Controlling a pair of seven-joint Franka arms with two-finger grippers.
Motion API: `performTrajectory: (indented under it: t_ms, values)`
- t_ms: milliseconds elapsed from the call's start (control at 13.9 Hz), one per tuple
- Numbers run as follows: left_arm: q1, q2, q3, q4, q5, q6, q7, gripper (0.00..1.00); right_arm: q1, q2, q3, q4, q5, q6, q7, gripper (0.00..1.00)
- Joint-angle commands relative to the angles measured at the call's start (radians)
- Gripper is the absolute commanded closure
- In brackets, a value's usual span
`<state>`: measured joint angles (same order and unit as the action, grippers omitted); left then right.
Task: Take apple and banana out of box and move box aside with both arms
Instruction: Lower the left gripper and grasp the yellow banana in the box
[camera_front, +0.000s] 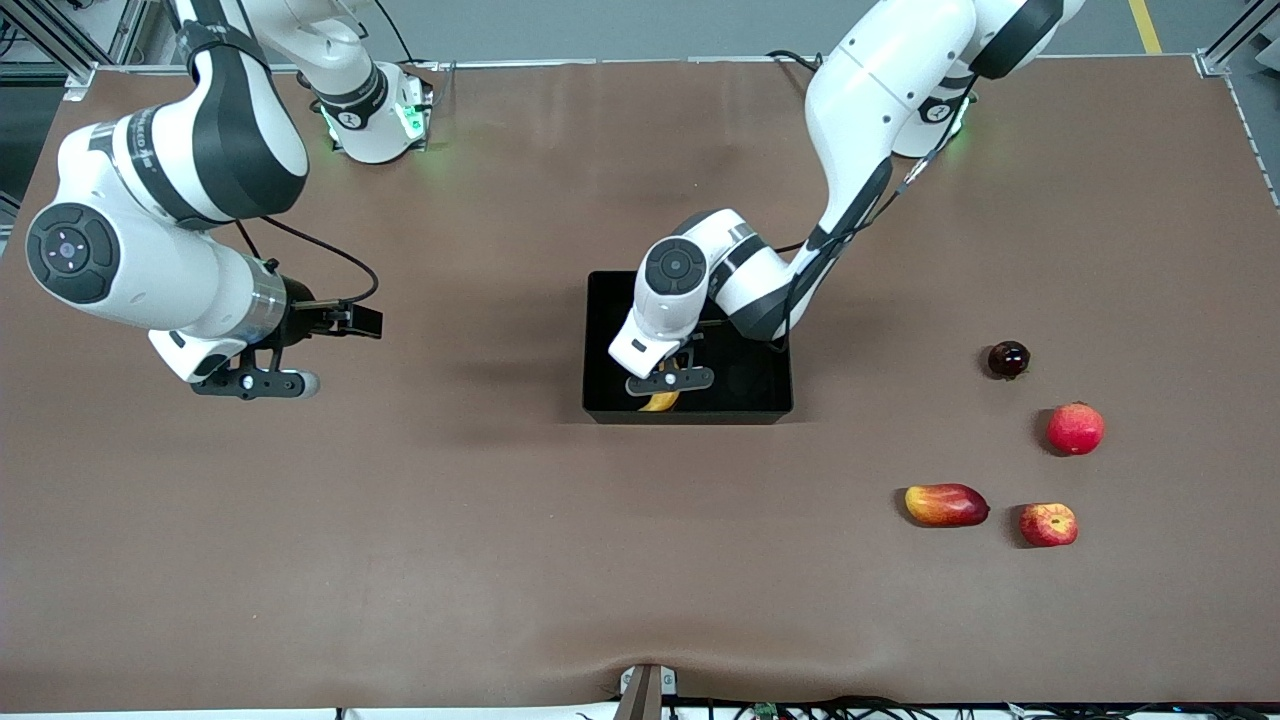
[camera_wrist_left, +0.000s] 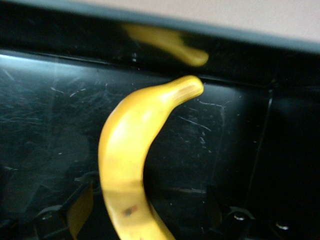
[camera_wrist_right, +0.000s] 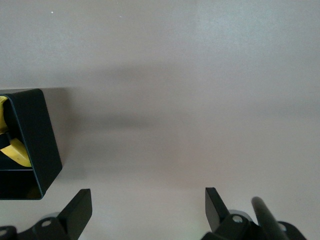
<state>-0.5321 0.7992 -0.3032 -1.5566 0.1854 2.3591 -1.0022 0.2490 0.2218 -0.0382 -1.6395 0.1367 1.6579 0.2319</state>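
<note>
Closest to the front camera lie two fruits side by side, toward the left arm's end of the table: the apple, red with yellow streaks, and a long red and yellow mango. The apple is already out on the table, so that part of the job looks done.

A little farther from the camera sits a round pink-red fruit. Farther still is a small dark round fruit. That makes four fruits on the table.

Near the middle of the table is the black box. The banana is still inside it, lying on the bottom by the wall closest to the camera. The left gripper is down in the box, right over the banana. In the left wrist view the banana fills the picture, with a finger on each side of it. The fingers are spread wide and are not squeezing it yet.

The right gripper waits over bare table toward the right arm's end, well apart from the box. Its fingers are spread wide too and hold nothing.

So I think the job is about a third done. The banana must be lifted out next. Then both arms must push the box aside.

Count: one apple, one banana, one box, one mango, one pink-red fruit, one dark fruit, two arms.
</note>
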Motion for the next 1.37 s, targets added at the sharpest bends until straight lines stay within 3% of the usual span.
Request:
performTrajectory:
  t_ms: [0, 72, 289, 361, 505, 577, 1010, 1298]
  values:
    - [-0.022, 0.037, 0.007, 0.017, 0.026, 0.038, -0.019, 0.00, 0.001, -0.002, 0.003, -0.006, 0.004, 0.006, 0.013, 0.00]
    - [-0.022, 0.040, 0.009, 0.015, 0.032, 0.038, -0.015, 0.00, 0.000, -0.002, 0.003, -0.008, 0.006, 0.008, 0.013, 0.00]
    - [-0.023, 0.061, 0.009, 0.015, 0.089, 0.038, -0.024, 0.35, 0.000, -0.002, 0.003, -0.008, 0.004, 0.008, 0.013, 0.00]
    - [-0.023, 0.063, 0.009, 0.015, 0.089, 0.038, -0.024, 0.47, 0.001, -0.002, 0.003, -0.008, 0.006, 0.008, 0.013, 0.00]
    - [-0.023, 0.063, 0.007, 0.018, 0.089, 0.038, -0.024, 0.86, 0.000, -0.002, 0.003, -0.009, 0.004, 0.008, 0.013, 0.00]
    - [-0.022, 0.058, 0.007, 0.018, 0.089, 0.037, -0.023, 1.00, 0.000, -0.002, 0.003, -0.008, 0.006, 0.008, 0.013, 0.00]
    - [-0.002, -0.024, 0.009, 0.064, 0.089, -0.033, -0.015, 1.00, 0.000, -0.002, 0.003, -0.011, 0.006, 0.008, 0.013, 0.00]
    - [0.041, -0.141, 0.007, 0.125, 0.089, -0.196, 0.000, 1.00, 0.012, -0.002, 0.004, -0.022, 0.006, 0.017, 0.017, 0.00]
